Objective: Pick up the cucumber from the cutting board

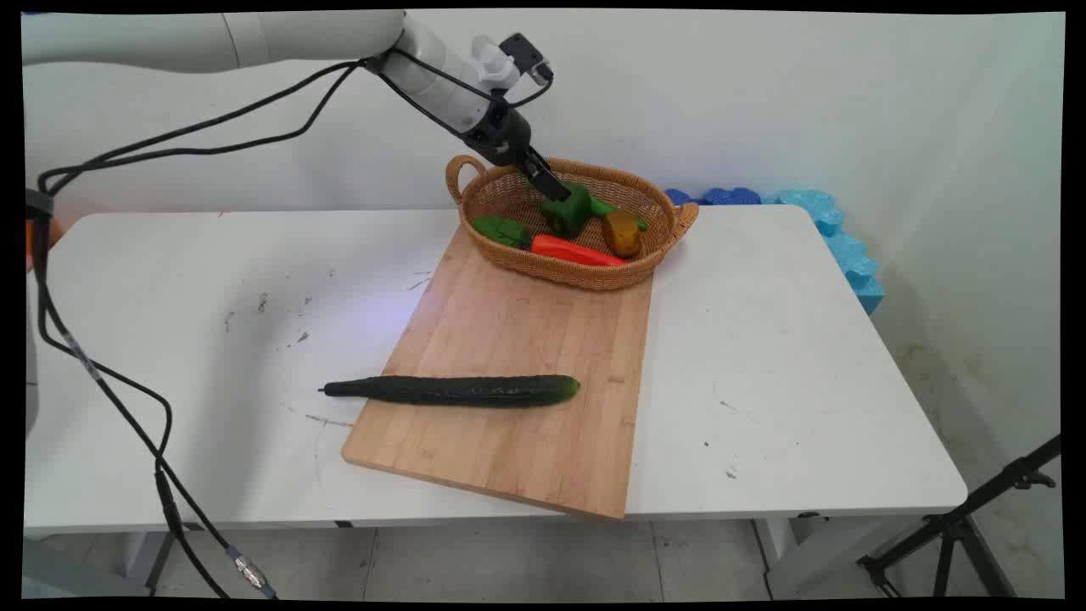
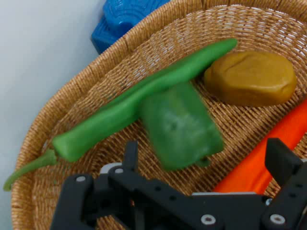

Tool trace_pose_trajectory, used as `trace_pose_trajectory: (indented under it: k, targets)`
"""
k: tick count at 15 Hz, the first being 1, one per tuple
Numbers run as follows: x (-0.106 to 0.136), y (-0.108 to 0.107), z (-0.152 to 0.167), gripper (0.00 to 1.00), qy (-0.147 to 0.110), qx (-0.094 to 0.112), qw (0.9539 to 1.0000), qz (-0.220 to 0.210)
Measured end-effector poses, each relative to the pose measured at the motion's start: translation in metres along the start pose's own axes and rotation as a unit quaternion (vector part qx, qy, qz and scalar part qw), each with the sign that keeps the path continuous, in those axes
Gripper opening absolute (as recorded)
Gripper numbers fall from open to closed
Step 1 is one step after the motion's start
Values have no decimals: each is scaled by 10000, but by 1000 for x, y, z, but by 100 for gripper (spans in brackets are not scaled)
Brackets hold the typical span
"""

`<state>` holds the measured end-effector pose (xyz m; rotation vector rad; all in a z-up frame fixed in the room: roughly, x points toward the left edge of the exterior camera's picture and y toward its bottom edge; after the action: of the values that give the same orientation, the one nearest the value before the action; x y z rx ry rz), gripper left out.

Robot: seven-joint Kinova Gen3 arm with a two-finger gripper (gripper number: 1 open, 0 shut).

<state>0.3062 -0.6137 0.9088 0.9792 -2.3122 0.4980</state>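
Hand view: the claw (image 2: pixel 205 146) is seen spread wide inside the wicker basket (image 2: pixel 72 96), nothing clamped. A chunky green pepper (image 2: pixel 180 127) is framed right between the fingers (image 2: pixel 130 153), just ahead of them; a gap is visible on the right finger's side, so no grip afaict. Just beyond the pepper a long green chili (image 2: pixel 139 103) is laid across, w/ a brownish potato-like lump (image 2: pixel 252 76) further off to the right. An orange-red veg (image 2: pixel 268 158) is tucked beside the right finger. In the main view a cucumber (image 1: pixel 458 390) is left well away from the claw, across the wooden board (image 1: pixel 526 339) and partly on the table (image 1: pixel 806 339).
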Motion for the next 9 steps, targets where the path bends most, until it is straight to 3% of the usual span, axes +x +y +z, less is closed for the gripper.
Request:
trace_pose_trajectory:
  k: [9]
  targets:
    - [-3,3,11,100,-56,-89,9997,207]
